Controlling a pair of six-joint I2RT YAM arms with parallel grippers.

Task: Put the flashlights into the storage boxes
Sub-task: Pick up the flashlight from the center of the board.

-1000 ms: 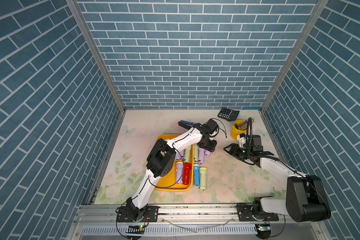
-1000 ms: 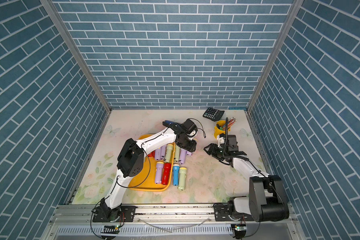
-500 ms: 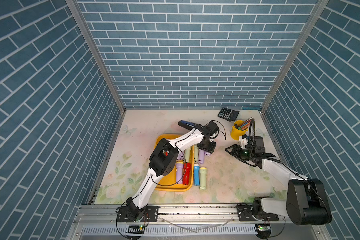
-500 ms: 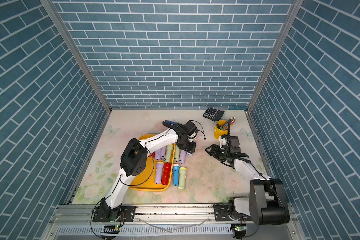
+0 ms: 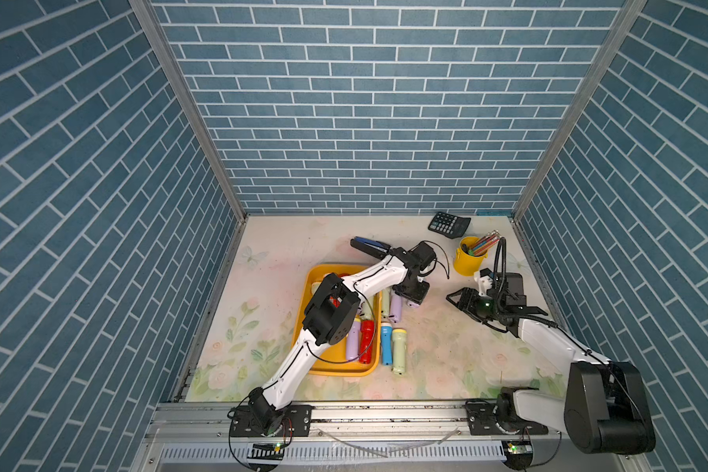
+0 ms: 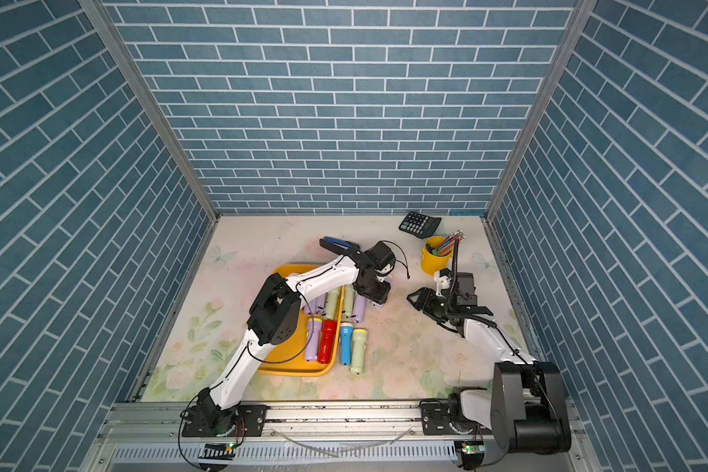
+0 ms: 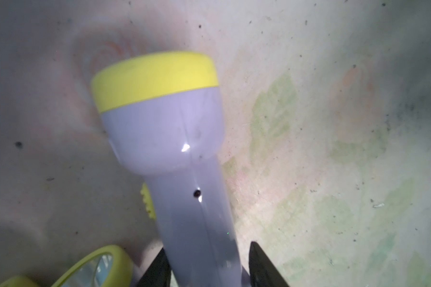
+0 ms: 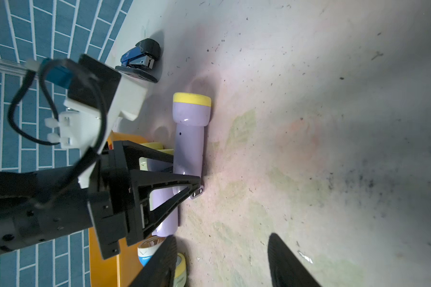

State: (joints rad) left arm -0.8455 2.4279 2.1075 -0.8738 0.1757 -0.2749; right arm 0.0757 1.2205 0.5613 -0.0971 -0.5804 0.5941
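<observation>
The left gripper [image 5: 415,293] has moved a little toward the front of the table since a second ago. The right arm has moved a little to the right and toward the front. The lilac torch at the left gripper has shifted a little to the right with it; the other torches have not moved.

The left gripper sits low over a lilac flashlight [image 8: 188,139] with a yellow head. This torch lies flat on the flowery table [image 5: 446,359], just outside the yellow tray [image 5: 336,371], with its head pointing to the back wall. The two black fingers stand close on each side of its thin handle. One finger [image 7: 159,268] touches the handle. The other finger [image 7: 261,268] has a small gap beside it, but the jaws hold the torch.

The right gripper [image 8: 222,238] hangs over bare table nearby. Its jaws are apart and nothing is between them.

A lilac torch [image 5: 352,343] and a red torch [image 5: 366,341] lie in the tray. A blue torch [image 5: 386,343] and a green torch [image 5: 399,347] lie just beside it on the table.
</observation>
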